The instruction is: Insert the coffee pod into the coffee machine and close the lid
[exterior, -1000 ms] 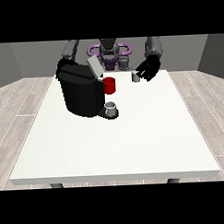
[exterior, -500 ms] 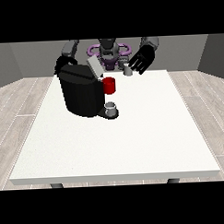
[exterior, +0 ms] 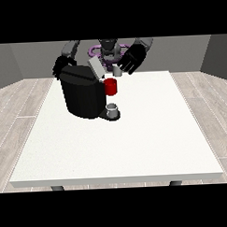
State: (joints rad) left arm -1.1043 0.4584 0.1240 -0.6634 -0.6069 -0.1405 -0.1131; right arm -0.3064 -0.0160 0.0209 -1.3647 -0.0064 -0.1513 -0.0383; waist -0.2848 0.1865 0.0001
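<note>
Just now the fingers [exterior: 124,69] of the hand at the view's right [exterior: 131,59] curl round the small grey coffee pod [exterior: 117,72], held in the air above the tabletop [exterior: 135,133]. The coffee machine [exterior: 84,92] lies toward the view's left and slightly nearer the camera, its lid [exterior: 95,68] tilted open. This hand is the nearer; the hand at the view's left [exterior: 61,67] sits behind the machine, fingers unreadable.

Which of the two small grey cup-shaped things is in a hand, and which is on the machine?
The coffee pod by the hand at the view's right is the lifted one; the grey cup stands low on the coffee machine, under its red part.
</note>
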